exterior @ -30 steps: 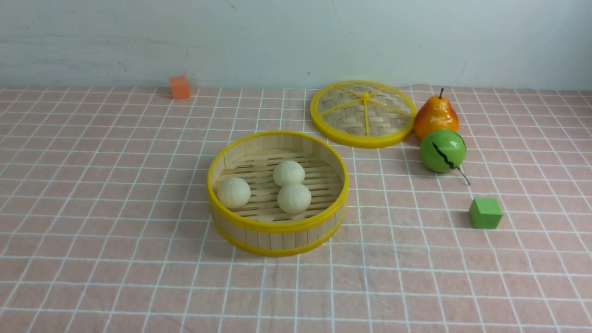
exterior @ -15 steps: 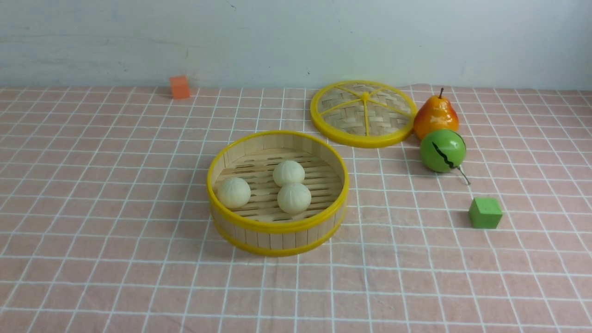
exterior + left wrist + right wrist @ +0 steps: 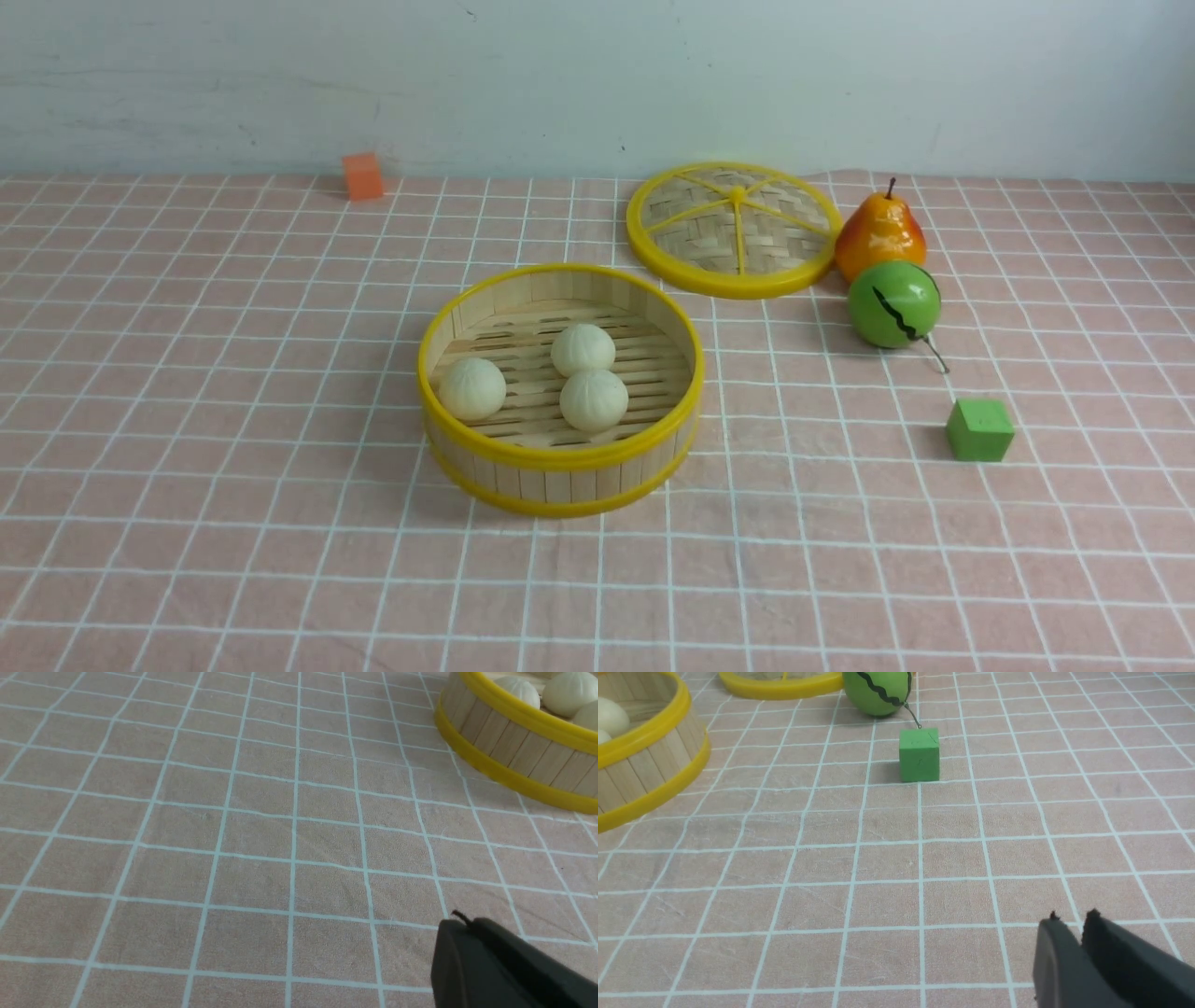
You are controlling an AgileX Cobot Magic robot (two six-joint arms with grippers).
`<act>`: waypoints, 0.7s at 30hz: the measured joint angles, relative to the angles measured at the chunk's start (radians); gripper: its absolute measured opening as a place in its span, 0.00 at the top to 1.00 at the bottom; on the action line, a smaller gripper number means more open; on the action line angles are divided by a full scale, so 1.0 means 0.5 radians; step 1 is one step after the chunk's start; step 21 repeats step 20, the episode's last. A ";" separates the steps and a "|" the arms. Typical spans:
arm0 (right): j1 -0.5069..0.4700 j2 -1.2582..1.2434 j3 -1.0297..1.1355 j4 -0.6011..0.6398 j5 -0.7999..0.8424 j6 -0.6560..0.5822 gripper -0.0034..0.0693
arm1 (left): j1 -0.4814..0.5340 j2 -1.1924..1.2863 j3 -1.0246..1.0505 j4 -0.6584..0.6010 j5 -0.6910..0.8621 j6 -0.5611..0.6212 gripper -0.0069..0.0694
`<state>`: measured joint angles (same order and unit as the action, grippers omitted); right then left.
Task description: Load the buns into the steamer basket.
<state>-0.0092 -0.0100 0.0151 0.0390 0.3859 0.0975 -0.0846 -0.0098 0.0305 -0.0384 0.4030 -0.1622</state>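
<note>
Nothing moved since the earlier front views. Tabletop (image 3: 233,485) wide and bare to the left and front. Steamer basket (image 3: 560,457) near center, close to lid (image 3: 733,280), holding all three buns (image 3: 594,399). Left gripper (image 3: 460,926) fingers seemingly closed, right gripper (image 3: 1070,921) fingers nearly closed, both empty.

Left hand (image 3: 460,921) closed; right hand (image 3: 1069,919) closed too (both hold nothing).
</note>
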 joint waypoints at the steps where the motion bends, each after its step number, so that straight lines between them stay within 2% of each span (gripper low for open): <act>1: 0.000 0.000 0.000 0.000 0.000 0.000 0.84 | 0.000 0.000 0.000 0.000 0.000 0.000 0.93; 21: 0.000 0.000 0.000 0.000 0.000 0.000 0.82 | 0.000 0.000 0.000 0.000 0.000 0.000 0.93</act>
